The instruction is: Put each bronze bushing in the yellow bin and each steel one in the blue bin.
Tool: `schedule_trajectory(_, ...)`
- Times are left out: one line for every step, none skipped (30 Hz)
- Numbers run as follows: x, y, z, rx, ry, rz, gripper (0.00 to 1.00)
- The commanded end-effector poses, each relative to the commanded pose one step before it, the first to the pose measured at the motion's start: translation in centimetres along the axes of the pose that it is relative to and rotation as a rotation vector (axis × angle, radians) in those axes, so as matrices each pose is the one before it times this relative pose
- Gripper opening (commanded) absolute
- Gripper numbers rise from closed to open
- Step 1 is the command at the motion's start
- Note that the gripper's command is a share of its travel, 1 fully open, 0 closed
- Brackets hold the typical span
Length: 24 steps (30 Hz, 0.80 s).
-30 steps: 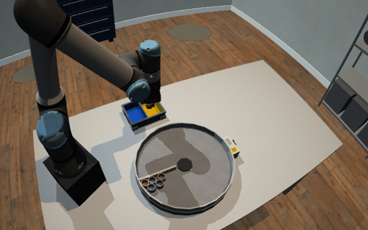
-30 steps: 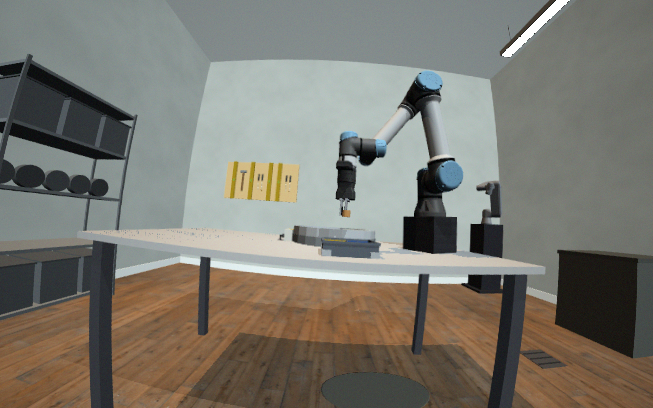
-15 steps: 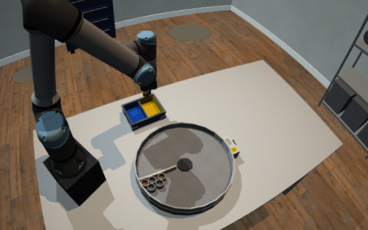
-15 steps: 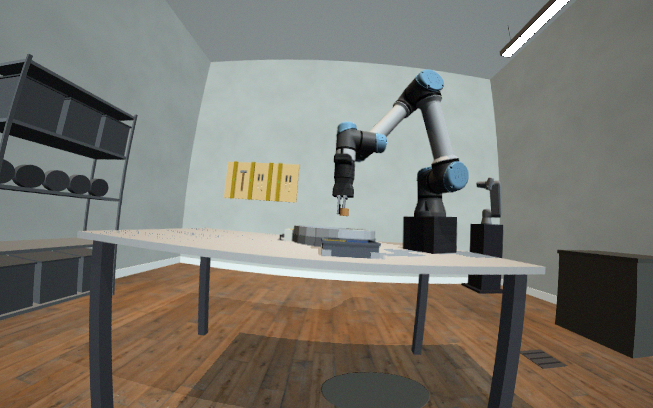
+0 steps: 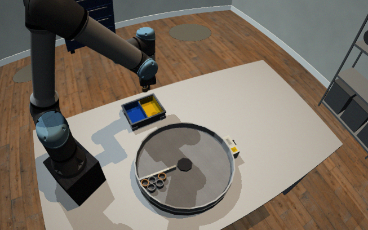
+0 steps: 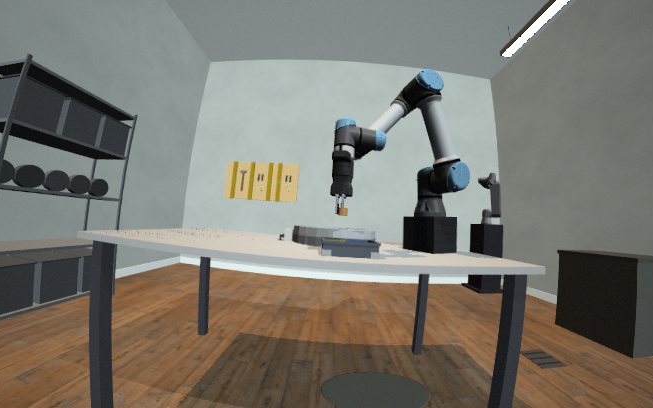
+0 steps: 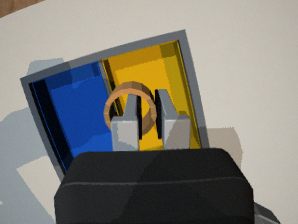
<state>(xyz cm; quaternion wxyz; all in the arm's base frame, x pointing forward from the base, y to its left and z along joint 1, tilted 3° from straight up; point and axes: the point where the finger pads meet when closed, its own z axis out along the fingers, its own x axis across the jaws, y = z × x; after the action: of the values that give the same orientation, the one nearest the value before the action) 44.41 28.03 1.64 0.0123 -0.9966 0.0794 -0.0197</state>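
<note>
Bronze shows at the tip of the gripper: its fingers are closed on the wall of a bronze bushing, one inside the ring and one outside. Held above the bin tray, the bushing overlaps the divider and the yellow bin in the wrist view, beside the blue bin. From its dark pedestal, the arm climbs to a high elbow; the forearm slopes down toward the wrist, and the gripper points straight down, well apart from the turntable. Five more bushings cluster on the turntable alongside a pale guide bar: two bronze ones and three steel ones.
</note>
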Motion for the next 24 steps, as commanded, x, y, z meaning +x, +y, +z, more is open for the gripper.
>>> schedule_trajectory(0.064, -0.126, -0.077, 0.00125, 0.00147, -0.00045, 0.0)
schedule_trajectory(0.011, -0.054, -0.006, 0.00014, -0.00001, -0.00025, 0.0)
schedule_trajectory(0.0, 0.0, 0.0, 0.0, 0.0, 0.0, 0.0)
schedule_trajectory(0.0, 0.0, 0.0, 0.0, 0.0, 0.0, 0.0)
schedule_trajectory(0.0, 0.0, 0.0, 0.0, 0.0, 0.0, 0.0)
schedule_trajectory(0.0, 0.0, 0.0, 0.0, 0.0, 0.0, 0.0)
schedule_trajectory(0.0, 0.0, 0.0, 0.0, 0.0, 0.0, 0.0)
schedule_trajectory(0.0, 0.0, 0.0, 0.0, 0.0, 0.0, 0.0)
schedule_trajectory(-0.005, 0.027, 0.003, -0.00006, 0.00001, 0.00009, 0.0)
schedule_trajectory(0.0, 0.0, -0.001, 0.00002, 0.0, -0.00002, 0.0)
schedule_trajectory(0.0, 0.0, -0.001, 0.00002, 0.0, -0.00002, 0.0)
schedule_trajectory(0.0, 0.0, -0.001, 0.00002, 0.0, -0.00002, 0.0)
schedule_trajectory(0.0, 0.0, -0.001, 0.00002, 0.0, -0.00002, 0.0)
schedule_trajectory(0.0, 0.0, 0.0, 0.0, 0.0, 0.0, 0.0)
schedule_trajectory(0.0, 0.0, 0.0, 0.0, 0.0, 0.0, 0.0)
schedule_trajectory(0.0, 0.0, 0.0, 0.0, 0.0, 0.0, 0.0)
schedule_trajectory(0.0, 0.0, 0.0, 0.0, 0.0, 0.0, 0.0)
schedule_trajectory(0.0, 0.0, 0.0, 0.0, 0.0, 0.0, 0.0)
schedule_trajectory(0.0, -0.001, 0.518, -0.00001, 0.0, 0.00002, 0.0)
schedule_trajectory(0.0, 0.0, 0.518, 0.0, 0.0, 0.0, 0.0)
schedule_trajectory(0.0, 0.0, 0.518, 0.0, 0.0, 0.0, 0.0)
schedule_trajectory(0.0, 0.0, 0.518, 0.0, 0.0, 0.0, 0.0)
schedule_trajectory(0.0, 0.0, 0.518, 0.0, 0.0, 0.0, 0.0)
schedule_trajectory(0.0, 0.0, 0.0, 0.0, 0.0, 0.0, 0.0)
